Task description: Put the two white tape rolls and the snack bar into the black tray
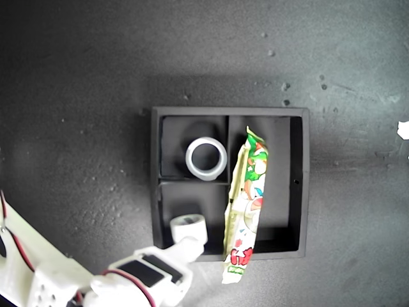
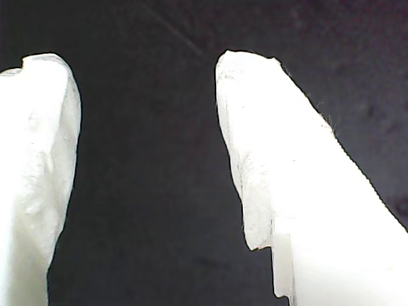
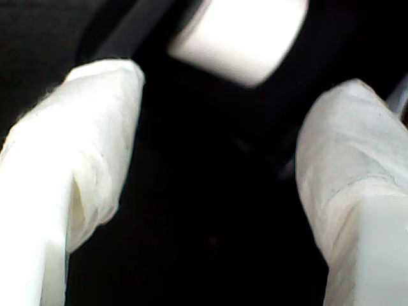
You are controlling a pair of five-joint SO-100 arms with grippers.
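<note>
The black tray (image 1: 305,185) sits in the middle of the exterior view. A wide white tape roll (image 1: 206,158) lies flat in its upper small compartment. The smaller tape roll (image 1: 188,227) stands in the lower small compartment and shows blurred (image 3: 239,35) just beyond my second gripper's fingers. My second gripper (image 3: 210,159) is open with nothing between its fingers, and it reaches in at the tray's near rim (image 1: 185,248). The snack bar (image 1: 247,204) lies along the long compartment, its lower end sticking out over the near rim. My first gripper (image 2: 146,146) is open over dark surface.
The tray rests on a dark speckled tabletop (image 1: 83,115). The second arm's white body and red wires (image 1: 57,281) fill the exterior view's lower left corner. A small white piece (image 1: 403,130) shows at the exterior view's right edge.
</note>
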